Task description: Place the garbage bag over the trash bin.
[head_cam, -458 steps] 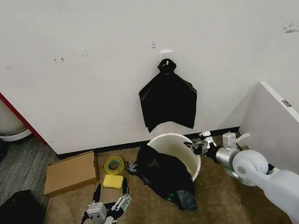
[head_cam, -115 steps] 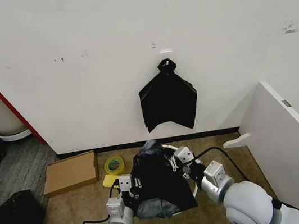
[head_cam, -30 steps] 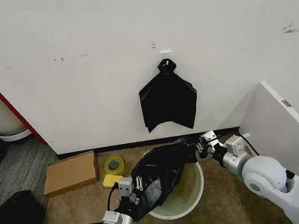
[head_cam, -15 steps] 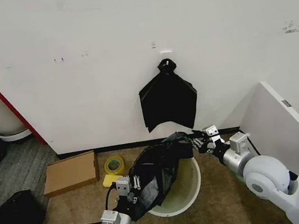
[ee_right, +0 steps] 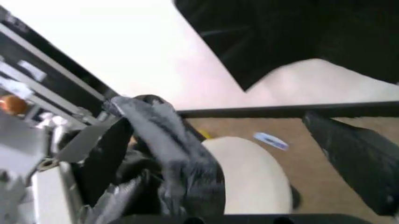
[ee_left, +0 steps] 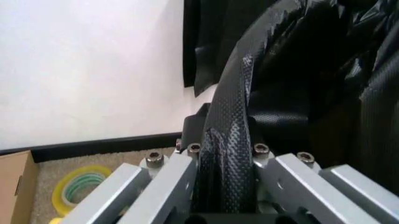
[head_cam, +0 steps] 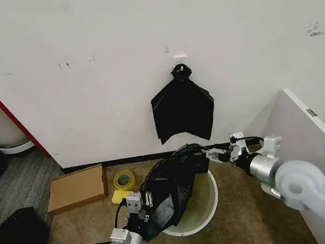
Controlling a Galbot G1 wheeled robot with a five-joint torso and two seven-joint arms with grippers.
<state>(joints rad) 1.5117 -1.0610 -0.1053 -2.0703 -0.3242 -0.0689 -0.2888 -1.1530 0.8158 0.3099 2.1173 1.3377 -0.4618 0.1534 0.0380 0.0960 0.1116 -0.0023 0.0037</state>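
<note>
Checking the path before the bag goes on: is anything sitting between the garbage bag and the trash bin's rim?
Nothing visible does. The garbage bag, pinched by the left gripper, hangs stretched directly over the trash bin. The tape roll lies off to the bin's left.

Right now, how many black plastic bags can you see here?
2. The garbage bag is held by the left gripper above the trash bin; a knotted black bundle hangs on the wall behind.

place: storeroom-like corner | scuffed white wall (head_cam: 78, 61) | carpet (head_cam: 64, 243) | cardboard box (head_cam: 77, 188)
</note>
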